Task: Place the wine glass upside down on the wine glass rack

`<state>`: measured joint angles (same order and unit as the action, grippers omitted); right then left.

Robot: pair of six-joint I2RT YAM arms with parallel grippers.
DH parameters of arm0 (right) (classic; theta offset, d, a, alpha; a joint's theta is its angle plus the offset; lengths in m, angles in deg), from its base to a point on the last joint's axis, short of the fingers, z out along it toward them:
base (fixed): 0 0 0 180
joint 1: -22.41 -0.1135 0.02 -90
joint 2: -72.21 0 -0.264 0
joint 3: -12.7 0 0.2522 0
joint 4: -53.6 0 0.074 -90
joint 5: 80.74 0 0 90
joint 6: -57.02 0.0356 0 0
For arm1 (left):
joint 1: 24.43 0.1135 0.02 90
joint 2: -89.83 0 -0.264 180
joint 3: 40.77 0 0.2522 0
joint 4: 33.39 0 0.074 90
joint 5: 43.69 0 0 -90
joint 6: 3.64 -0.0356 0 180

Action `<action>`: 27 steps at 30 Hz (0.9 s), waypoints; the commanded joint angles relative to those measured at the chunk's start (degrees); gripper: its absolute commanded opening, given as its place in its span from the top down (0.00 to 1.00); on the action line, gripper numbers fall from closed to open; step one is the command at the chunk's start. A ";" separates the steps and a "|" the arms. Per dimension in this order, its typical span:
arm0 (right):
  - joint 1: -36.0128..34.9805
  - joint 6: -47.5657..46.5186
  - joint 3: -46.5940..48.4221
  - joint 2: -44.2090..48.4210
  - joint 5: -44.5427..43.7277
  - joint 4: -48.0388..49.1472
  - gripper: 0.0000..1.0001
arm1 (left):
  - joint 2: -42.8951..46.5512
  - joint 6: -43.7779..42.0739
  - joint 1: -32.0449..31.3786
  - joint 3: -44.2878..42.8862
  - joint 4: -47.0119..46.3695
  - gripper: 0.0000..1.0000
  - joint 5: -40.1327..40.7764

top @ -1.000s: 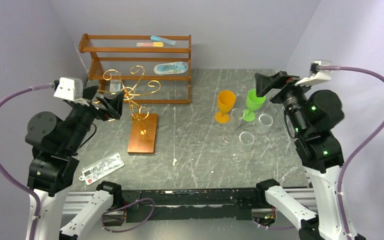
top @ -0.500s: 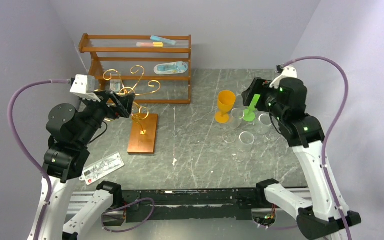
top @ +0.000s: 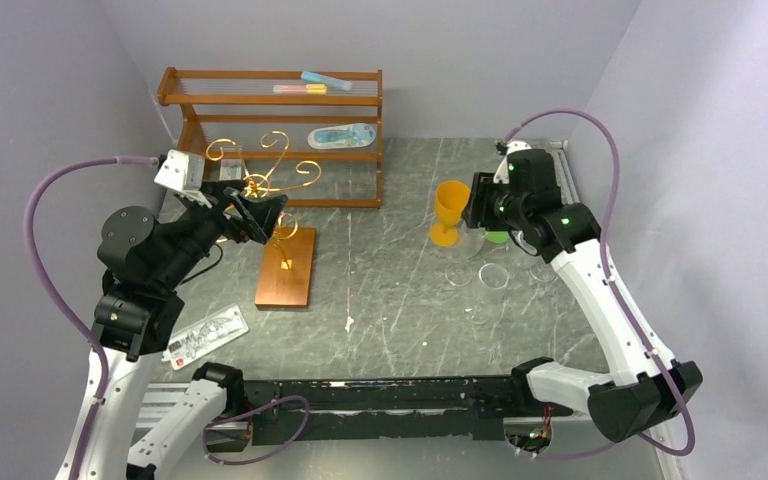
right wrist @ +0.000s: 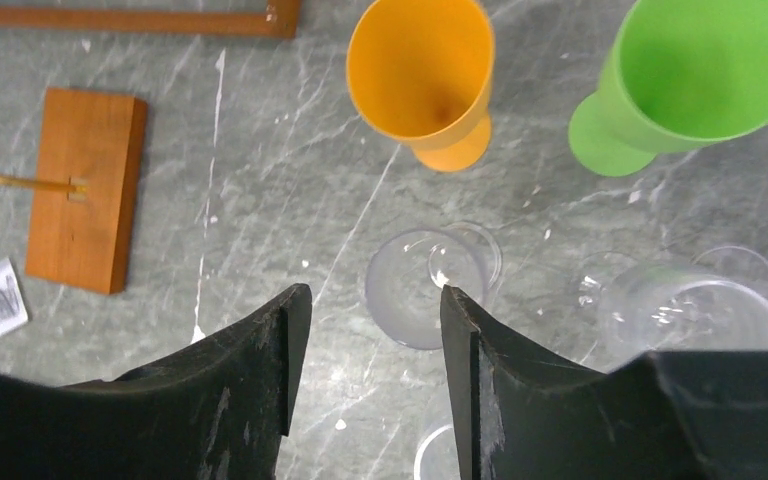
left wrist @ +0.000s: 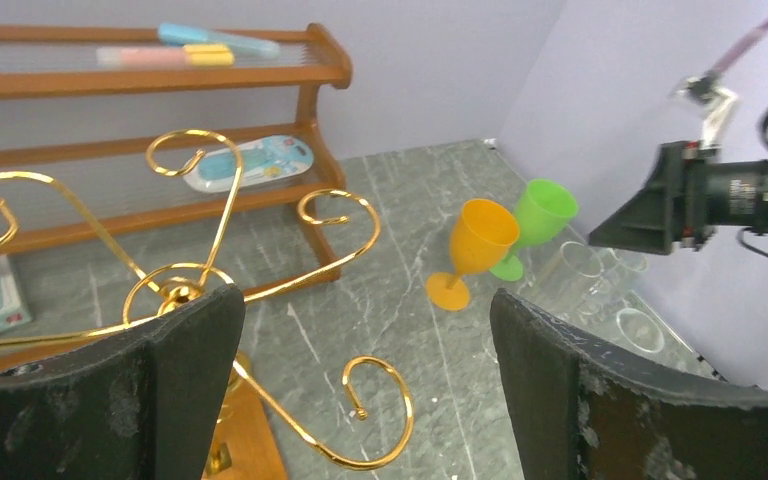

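Grey marble tabletop (top: 400,290), boxed in by lavender walls (top: 460,50), held the scene. The wine glass rack (top: 286,265) stood on the left side, its gold scroll arms rising from a copper-brown base in front of a wooden shelf (top: 270,100) at the far edge. The left gripper (left wrist: 365,330) hung beside the scroll arms with its jaws spread wide and nothing between them.

On the right side, well apart from the rack, the wine glass (right wrist: 410,300) stood upright on the marble. From the wrist camera it showed in the gap between the parted fingers of the right gripper (right wrist: 375,300), which hovered above it holding nothing. Other clear glasses (right wrist: 695,305) stood just to its right. An orange goblet (right wrist: 422,75) and a green goblet (right wrist: 700,70) stood side by side just beyond them. A printed card (top: 205,335) lay near the left arm's base.
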<state>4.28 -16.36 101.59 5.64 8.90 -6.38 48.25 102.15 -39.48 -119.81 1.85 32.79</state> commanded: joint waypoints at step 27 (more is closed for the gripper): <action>-10.95 -1.24 -0.15 -10.15 2.72 -2.36 1.00 | -0.63 4.09 0.27 -0.81 -5.59 0.03 -8.13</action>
<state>-4.70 -15.62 99.65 -4.74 5.27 -5.70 45.97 106.76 -39.48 -120.68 -3.51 23.28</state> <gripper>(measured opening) 0.043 0.968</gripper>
